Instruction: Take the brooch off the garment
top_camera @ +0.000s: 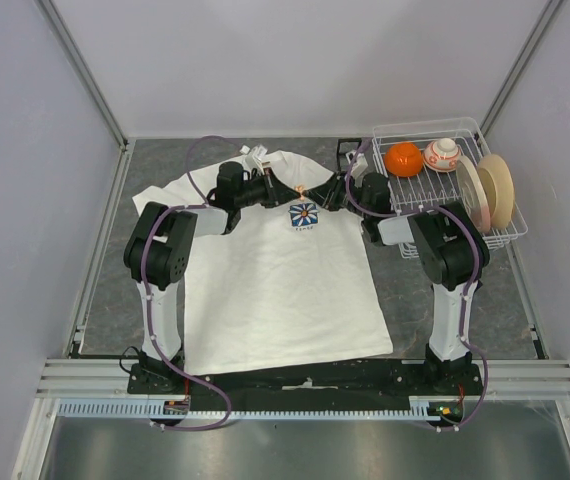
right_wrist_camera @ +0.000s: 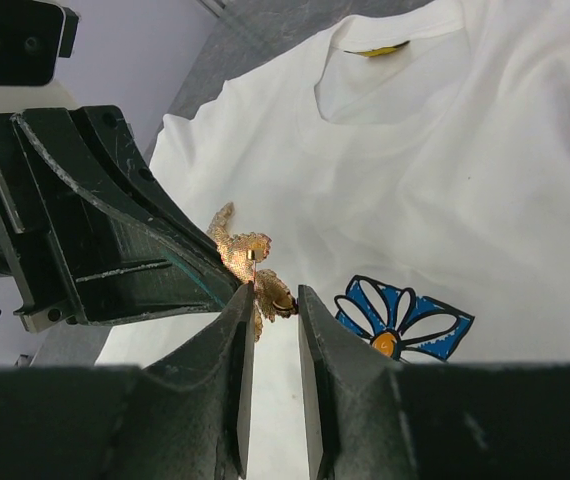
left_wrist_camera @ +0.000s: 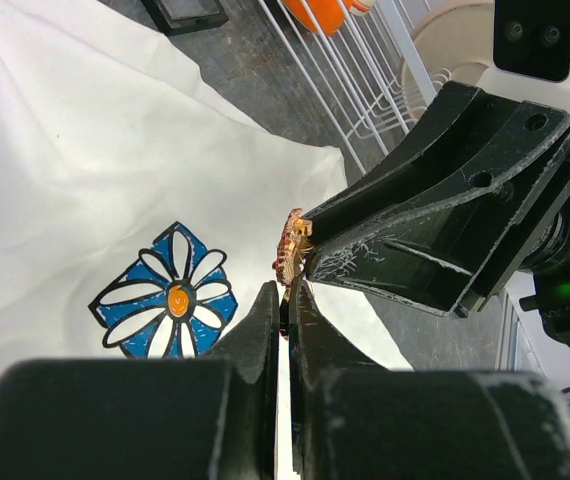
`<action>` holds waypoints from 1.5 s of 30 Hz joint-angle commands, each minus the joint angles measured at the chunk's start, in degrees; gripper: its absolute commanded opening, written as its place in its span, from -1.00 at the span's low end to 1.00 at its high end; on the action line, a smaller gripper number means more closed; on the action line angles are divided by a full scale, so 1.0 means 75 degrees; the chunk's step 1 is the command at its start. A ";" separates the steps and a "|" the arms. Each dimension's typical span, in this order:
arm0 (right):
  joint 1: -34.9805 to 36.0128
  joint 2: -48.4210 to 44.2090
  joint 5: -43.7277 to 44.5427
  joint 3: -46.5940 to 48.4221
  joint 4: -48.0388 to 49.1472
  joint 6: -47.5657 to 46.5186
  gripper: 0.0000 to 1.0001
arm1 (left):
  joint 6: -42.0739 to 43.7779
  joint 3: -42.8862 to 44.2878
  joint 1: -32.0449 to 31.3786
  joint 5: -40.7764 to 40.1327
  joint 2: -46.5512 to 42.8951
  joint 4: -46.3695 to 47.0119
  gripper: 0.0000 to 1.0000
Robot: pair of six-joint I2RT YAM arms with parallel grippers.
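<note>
A large white short-sleeved T-shirt (top_camera: 275, 280) lies spread flat on the grey speckled table (top_camera: 420, 300), collar at the far side and hem near the arm bases. On its chest is a small square flower print (left_wrist_camera: 170, 300): blue-and-white petals outlined in black around an orange centre. A yellowish-tan neck label (right_wrist_camera: 377, 48) shows inside the collar.

The small gold brooch (left_wrist_camera: 290, 250) is held in the air above the chest just far of the flower print, between print and collar. It has a rough, glittery gold surface and an irregular lobed outline, with a touch of red along one edge. In the wrist views it is held on edge at the gripper tips, clear of the cloth.

Both arms reach in over the shirt and meet at the brooch. The left gripper (left_wrist_camera: 285, 300) comes from the left. Its black jaws are closed to a thin slit, with the tips at the brooch's lower edge. Whether they pinch it cannot be told. The right gripper (right_wrist_camera: 273, 300) comes from the right. Its jaws stand a narrow gap apart with a rounded gold end of the brooch between the tips. Whether the pads press on it cannot be told.

At the far right, off the shirt, a white wire basket (top_camera: 510, 238) holds an orange bowl (top_camera: 403, 158), a white bowl with orange markings (top_camera: 443, 153) and cream discs (top_camera: 490, 188) standing on edge.
</note>
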 commanded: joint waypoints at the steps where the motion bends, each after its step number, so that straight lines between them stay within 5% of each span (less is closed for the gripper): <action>1: -0.0055 -0.0378 0.0397 -0.0141 0.0409 -0.0268 -0.39 | 0.0367 0.0049 0.0073 -0.0548 -0.0381 -0.0112 -0.96; 21: -0.0055 -0.0249 0.0010 -0.0106 0.0832 -0.0079 0.11 | 0.0497 0.0166 0.0073 -0.0094 -0.0299 0.0004 -0.97; 27: -0.0055 -0.0647 0.0759 0.0442 -0.1192 -0.0876 0.17 | 0.0694 0.0260 0.0085 0.0517 -0.0263 0.0239 -0.96; 32: -0.0032 -0.1371 0.2315 0.1429 -0.4614 -0.0748 0.25 | 0.2237 -0.0091 -0.0207 0.0214 -0.0918 0.0040 -0.96; 38: -0.0020 -0.3222 0.3784 0.1593 -0.8013 -0.0654 0.32 | 0.5818 -0.0770 -0.1647 -0.1761 -0.2276 -0.0627 -0.97; 45: 0.0027 -0.5929 0.4065 0.0554 -0.9773 0.0211 0.30 | 0.7257 -0.1894 -0.2996 -0.3324 -0.3576 -0.0559 -0.96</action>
